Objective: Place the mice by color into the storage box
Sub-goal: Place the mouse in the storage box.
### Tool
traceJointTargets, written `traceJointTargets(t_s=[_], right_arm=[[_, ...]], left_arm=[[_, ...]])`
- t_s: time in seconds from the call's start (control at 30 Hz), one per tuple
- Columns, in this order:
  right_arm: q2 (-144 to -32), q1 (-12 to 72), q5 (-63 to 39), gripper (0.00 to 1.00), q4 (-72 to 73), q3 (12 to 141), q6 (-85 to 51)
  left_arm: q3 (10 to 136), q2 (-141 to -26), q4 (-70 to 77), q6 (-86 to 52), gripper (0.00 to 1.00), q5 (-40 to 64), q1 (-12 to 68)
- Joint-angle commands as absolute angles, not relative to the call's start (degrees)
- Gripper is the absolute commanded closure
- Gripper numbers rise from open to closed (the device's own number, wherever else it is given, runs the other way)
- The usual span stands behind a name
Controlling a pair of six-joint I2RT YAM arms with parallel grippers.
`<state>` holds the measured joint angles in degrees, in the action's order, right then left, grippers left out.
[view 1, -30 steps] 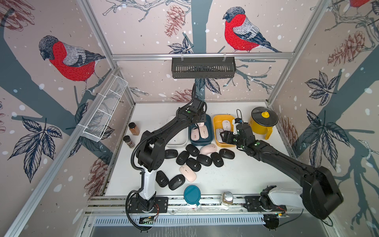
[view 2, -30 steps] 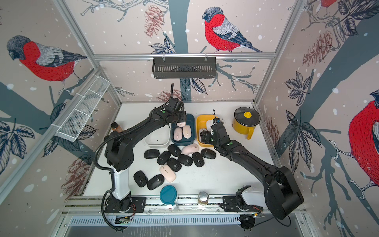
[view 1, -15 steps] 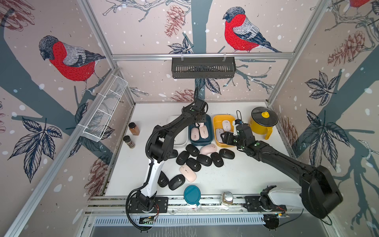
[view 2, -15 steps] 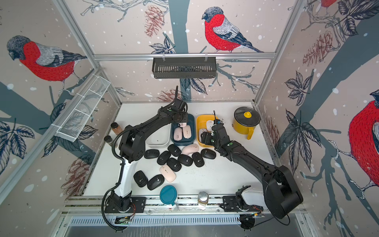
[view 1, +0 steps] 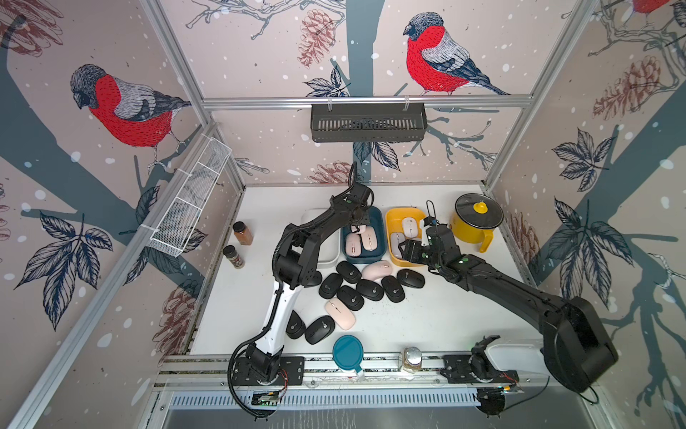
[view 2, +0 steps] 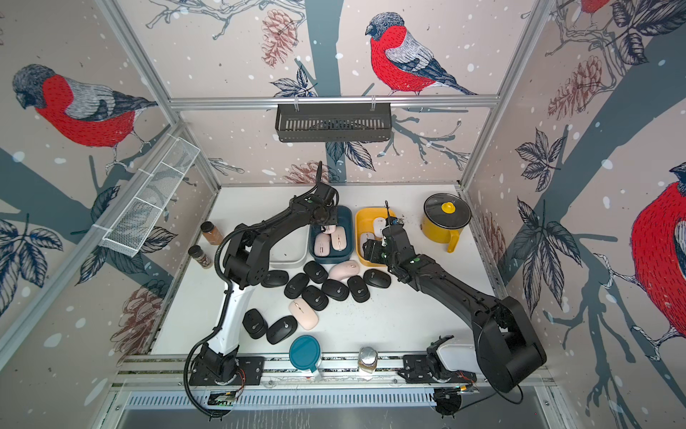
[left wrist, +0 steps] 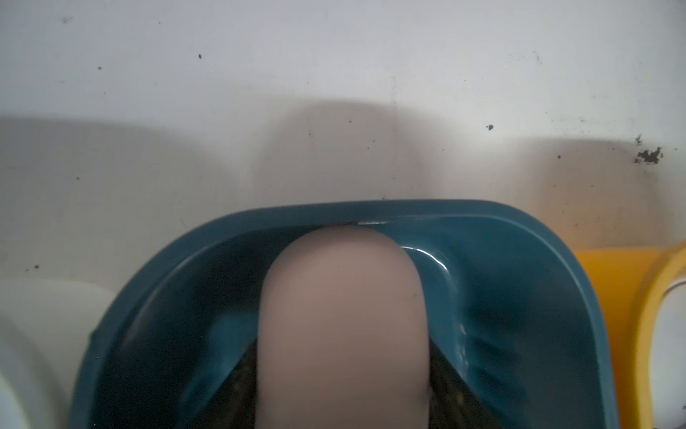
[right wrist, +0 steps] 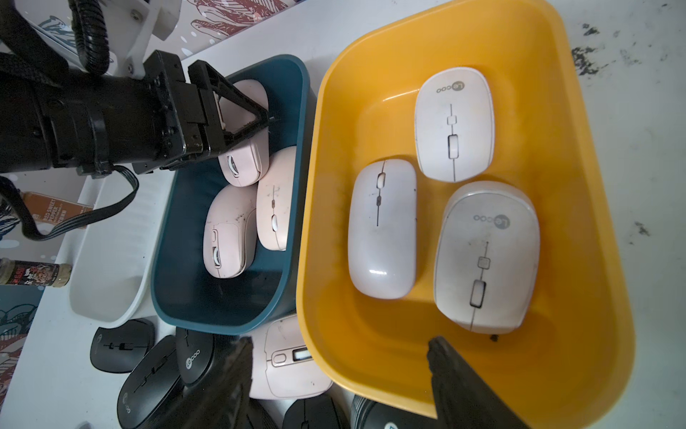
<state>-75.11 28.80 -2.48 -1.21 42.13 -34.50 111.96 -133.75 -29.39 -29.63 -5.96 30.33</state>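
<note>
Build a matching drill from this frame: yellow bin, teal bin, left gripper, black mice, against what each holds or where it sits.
Column 1
1. yellow bin
2. teal bin
3. left gripper
4. black mice

Column 2
A. loose on the table
B. shut on a pink mouse
C. has three white mice in it
D. has pink mice lying in it

Pairs: 1-C, 2-D, 3-B, 4-A
</note>
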Motion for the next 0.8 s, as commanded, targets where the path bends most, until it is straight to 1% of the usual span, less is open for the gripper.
traceJointTargets(t_s=[0.0,0.17,0.43,0.7,0.73,0.77], right_arm=[[-75.48,28.69,-2.73,0.25,-0.40,42.12,-35.08],[-75.81,28.70,-2.99,0.25,-0.01,41.79,-35.42],[-76.28,28.64,-3.34,0.25,0.27,41.74,-35.48],[-76.67,28.56,-3.59,0.25,0.60,41.75,-35.62],[-76.71,28.54,-3.60,0.25,0.53,41.74,-35.61],[-76.62,28.55,-3.60,0.25,0.61,41.75,-35.65]], left_arm=[[113.11,-134.89,-29.88,-29.80,0.51,-6.14,30.21],[113.29,-135.68,-30.02,-30.37,0.49,-6.90,30.23],[112.74,-135.35,-30.45,-31.46,0.42,-7.93,30.13],[113.62,-135.20,-30.77,-31.56,0.30,-8.00,30.10],[113.73,-135.13,-30.92,-31.68,0.28,-8.04,30.12],[113.87,-135.13,-30.94,-31.66,0.24,-8.03,30.08]])
